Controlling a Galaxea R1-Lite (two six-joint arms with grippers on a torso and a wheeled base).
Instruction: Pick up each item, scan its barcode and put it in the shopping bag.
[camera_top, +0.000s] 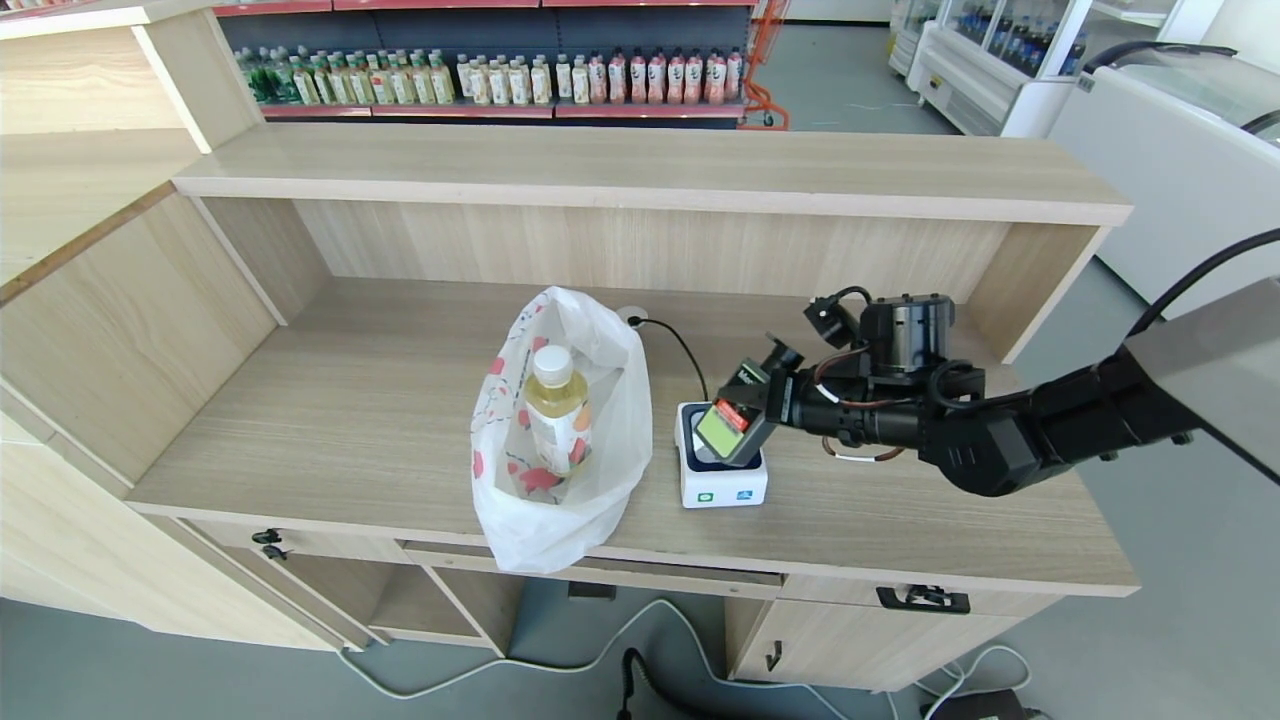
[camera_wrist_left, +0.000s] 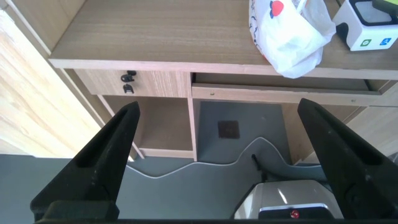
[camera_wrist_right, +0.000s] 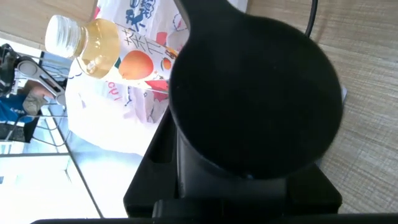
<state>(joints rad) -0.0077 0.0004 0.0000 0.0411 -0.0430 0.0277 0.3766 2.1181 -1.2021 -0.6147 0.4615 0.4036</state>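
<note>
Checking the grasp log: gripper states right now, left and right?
Left gripper: open, empty.
Right gripper: closed on a green-labelled item over the scanner.

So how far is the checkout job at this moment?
Done: one yellow drink bottle stands in the shopping bag. In hand: the right gripper holds a small green-labelled item over the scanner. Left: bagging it. The left gripper hangs open above the counter.
</note>
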